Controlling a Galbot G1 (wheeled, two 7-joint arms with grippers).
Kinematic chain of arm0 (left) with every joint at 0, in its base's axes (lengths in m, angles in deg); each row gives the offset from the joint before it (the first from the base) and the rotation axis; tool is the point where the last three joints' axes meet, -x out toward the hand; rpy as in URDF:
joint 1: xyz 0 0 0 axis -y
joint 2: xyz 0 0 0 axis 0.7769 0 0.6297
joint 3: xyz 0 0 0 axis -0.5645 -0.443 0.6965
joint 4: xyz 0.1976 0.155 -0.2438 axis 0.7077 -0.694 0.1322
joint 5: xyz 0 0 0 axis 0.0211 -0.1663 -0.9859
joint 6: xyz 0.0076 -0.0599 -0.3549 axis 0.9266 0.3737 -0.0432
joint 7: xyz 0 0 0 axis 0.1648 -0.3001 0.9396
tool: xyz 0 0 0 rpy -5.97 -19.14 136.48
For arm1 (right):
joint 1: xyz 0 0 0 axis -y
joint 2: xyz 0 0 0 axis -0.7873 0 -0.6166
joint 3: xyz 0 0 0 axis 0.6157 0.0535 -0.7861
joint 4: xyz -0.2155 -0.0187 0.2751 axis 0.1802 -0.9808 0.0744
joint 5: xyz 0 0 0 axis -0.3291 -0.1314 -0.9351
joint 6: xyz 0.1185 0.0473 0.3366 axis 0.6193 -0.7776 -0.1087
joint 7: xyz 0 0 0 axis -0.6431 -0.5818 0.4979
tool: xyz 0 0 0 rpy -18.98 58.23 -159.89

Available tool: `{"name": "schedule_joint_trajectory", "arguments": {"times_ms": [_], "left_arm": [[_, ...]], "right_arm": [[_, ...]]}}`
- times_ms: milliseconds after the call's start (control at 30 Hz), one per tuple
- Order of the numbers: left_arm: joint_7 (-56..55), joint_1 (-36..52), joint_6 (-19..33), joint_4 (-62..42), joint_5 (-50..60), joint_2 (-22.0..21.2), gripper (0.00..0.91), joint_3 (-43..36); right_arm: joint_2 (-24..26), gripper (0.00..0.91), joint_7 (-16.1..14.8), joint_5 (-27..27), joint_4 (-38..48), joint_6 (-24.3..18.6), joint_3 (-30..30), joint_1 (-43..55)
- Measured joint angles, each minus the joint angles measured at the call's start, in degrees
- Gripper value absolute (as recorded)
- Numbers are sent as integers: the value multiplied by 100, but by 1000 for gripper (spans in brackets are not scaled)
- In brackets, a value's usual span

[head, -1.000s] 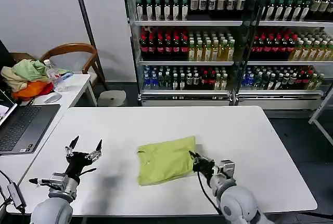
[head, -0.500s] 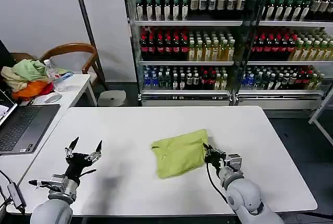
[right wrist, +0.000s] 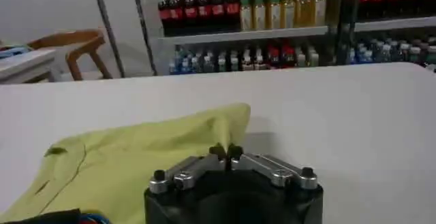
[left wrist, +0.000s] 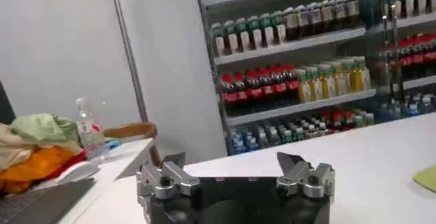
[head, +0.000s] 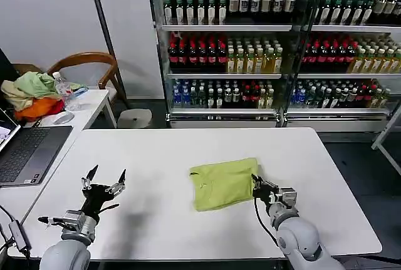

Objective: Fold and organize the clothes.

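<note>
Gripping the near right edge of the lime-green T-shirt (head: 223, 183), our right gripper (head: 257, 187) has its jaws pinched shut on a ridge of the thin fabric, as the right wrist view shows (right wrist: 227, 152); the shirt lies on the white surface (head: 156, 157), right of centre, already reduced to a compact, roughly rectangular packet with its collar side toward our left; we judge the folding to be largely done, with perhaps a final tidy or placement left, though whether another fold is planned we cannot say; our left gripper (head: 104, 181) hovers well apart over the near left of the surface, jaws spread wide and holding nothing; a heap of other garments (head: 32, 94) sits on the side desk beside a laptop (head: 25, 151), untouched.
</note>
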Motion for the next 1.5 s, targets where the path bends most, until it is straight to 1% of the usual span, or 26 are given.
{"name": "schedule_joint_trajectory", "arguments": {"times_ms": [367,400,433,467,633,767,867,1067,1267,1500], "left_arm": [[-1,-1,-3,-8,1,-3,907,-3],[-1,0,-4,-6,0,0,907,-11],[-1,1,-5,-5,0,3,907,-16],[-1,2,-7,-1,1,6,907,-16],[-1,-1,-23,29,0,38,907,-10],[0,-2,-42,69,-3,70,907,-32],[-1,19,-67,119,-8,62,907,-62],[8,-6,-70,242,-17,76,907,-107],[47,70,-10,272,-19,114,907,-128],[140,134,144,307,8,131,907,-129]], "right_arm": [[0,0,183,-241,-254,140,19,-151],[4,151,188,-246,-257,143,9,-156],[11,453,192,-247,-259,147,-1,-157],[20,907,199,-250,-264,157,-9,-156],[80,907,268,-274,-374,235,-59,-226],[136,907,258,-223,-503,250,-107,-301],[197,907,203,-153,-611,247,-188,-359],[374,907,28,159,-818,115,-483,-444],[518,907,-175,521,-866,-120,-792,-353],[505,907,-446,970,-522,-711,-1071,-140]]}}
